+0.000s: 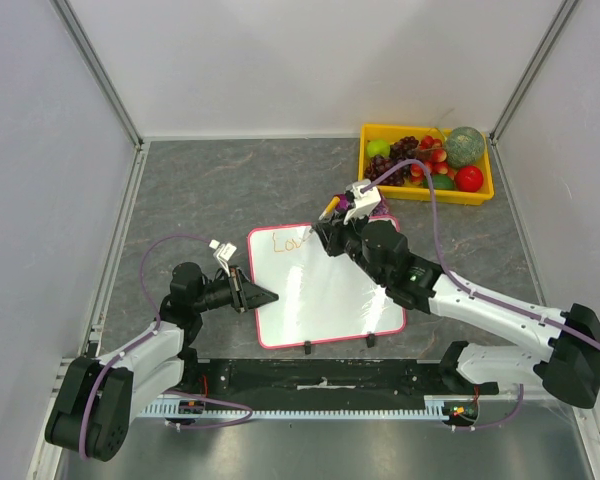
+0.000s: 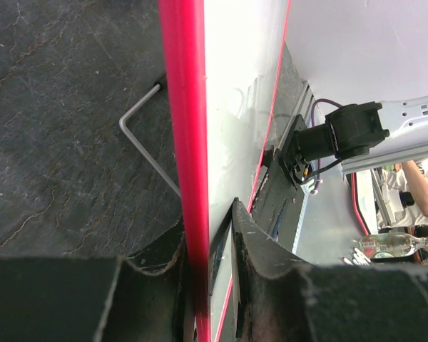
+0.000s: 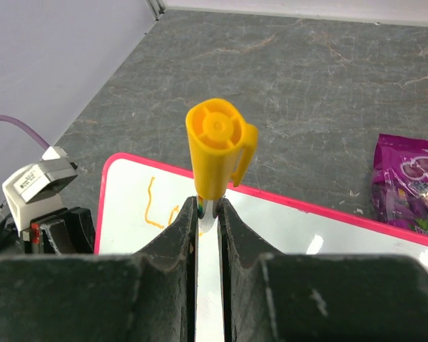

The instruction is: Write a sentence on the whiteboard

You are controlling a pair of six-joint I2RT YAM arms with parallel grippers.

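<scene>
whiteboard [image 1: 325, 290] sits mid-surface [image 1: 230, 190] between the arms, slightly skewed, black feet at its near edge. left pincer [image 1: 260, 296] is narrowly open and clamped on the board's left frame edge, one finger on each face. right pincer [image 1: 330, 232] is nearly closed on a yellow marker [image 1: 329, 208], held over the board's far edge with its butt end toward the wrist cam. can't tell if the tip touches. sentence [image 1: 290, 240]: only orange "love" legible, near the far left corner. yellow fruit bin [image 1: 420, 197] in the far right corner. purple bag [image 3: 410, 178] on the surface just past the board's far edge.
</scene>
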